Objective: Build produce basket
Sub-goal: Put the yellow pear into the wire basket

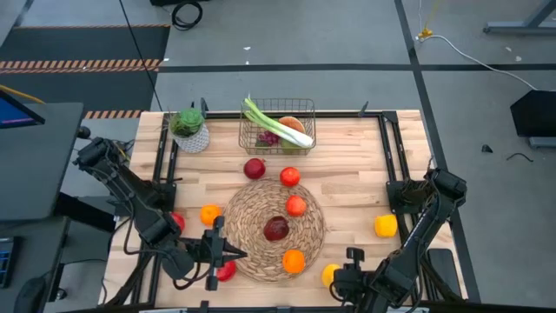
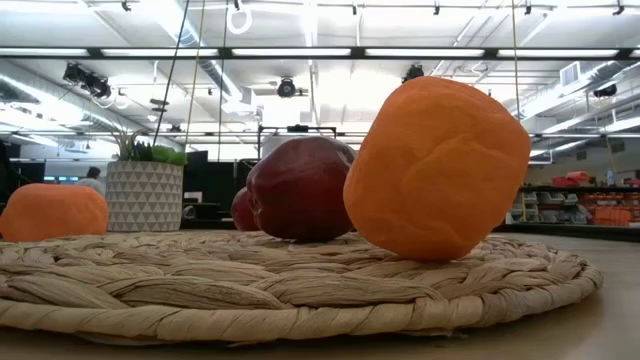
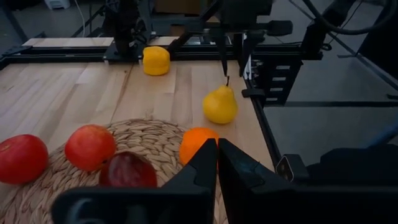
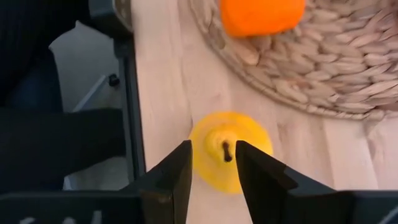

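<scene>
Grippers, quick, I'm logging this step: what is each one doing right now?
Left gripper: shut, holding nothing, at the woven mat's near edge.
Right gripper: open, its fingers above the yellow pear, not yet gripping it.

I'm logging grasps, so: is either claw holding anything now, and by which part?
Nothing is clearly held. The right claw hovers just above the yellow pear at its stem end, fingers not visibly gripping. The left claw is shut on nothing.

No text, label, brand, number or sign can be read anywhere in these views, on the things or the room.
</scene>
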You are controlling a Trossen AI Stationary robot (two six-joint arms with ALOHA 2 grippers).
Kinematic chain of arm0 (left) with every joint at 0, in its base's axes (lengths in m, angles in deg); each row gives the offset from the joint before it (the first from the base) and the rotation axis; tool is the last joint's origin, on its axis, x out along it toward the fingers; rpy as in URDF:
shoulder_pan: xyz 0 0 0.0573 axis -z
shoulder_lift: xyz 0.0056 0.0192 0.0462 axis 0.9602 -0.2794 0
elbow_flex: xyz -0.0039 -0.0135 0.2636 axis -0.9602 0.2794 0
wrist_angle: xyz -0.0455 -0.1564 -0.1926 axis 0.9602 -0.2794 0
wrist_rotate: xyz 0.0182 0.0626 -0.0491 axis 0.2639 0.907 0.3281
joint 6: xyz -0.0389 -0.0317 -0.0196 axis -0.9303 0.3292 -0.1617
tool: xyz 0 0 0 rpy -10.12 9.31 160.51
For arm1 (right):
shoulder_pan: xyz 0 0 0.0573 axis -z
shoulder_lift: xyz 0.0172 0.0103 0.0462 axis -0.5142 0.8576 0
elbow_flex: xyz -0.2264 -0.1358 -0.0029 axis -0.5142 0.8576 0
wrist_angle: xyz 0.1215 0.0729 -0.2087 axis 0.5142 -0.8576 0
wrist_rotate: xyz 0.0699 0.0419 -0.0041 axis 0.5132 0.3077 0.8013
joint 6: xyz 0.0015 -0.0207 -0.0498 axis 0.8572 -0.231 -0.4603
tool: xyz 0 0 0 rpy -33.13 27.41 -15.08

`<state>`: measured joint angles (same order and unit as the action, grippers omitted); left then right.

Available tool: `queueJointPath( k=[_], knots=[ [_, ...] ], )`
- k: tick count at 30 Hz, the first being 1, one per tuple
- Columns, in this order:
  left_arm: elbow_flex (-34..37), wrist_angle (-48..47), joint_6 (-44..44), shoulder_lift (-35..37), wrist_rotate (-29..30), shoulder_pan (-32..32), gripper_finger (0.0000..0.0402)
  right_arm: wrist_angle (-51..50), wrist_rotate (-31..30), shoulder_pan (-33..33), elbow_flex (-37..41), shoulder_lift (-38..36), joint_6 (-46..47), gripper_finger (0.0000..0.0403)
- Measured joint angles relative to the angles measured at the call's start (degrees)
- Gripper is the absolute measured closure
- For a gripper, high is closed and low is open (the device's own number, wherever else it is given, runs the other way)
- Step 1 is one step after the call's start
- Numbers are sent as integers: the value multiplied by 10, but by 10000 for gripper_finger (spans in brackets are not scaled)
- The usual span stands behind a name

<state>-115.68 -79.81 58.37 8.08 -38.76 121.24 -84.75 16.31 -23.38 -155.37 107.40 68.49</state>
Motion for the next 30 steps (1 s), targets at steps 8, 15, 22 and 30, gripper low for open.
queueJointPath(
  k=[8,15,22,30],
  knots=[
    [0,0,-7,0,0,0,381,-5,-24,0,0,0,5,232],
    [0,0,-8,0,0,0,384,2,-23,0,9,0,21,164],
    [0,0,-7,0,0,0,378,9,-5,0,46,0,52,144],
    [0,0,-7,0,0,0,385,12,-9,0,49,0,51,197]
  ],
)
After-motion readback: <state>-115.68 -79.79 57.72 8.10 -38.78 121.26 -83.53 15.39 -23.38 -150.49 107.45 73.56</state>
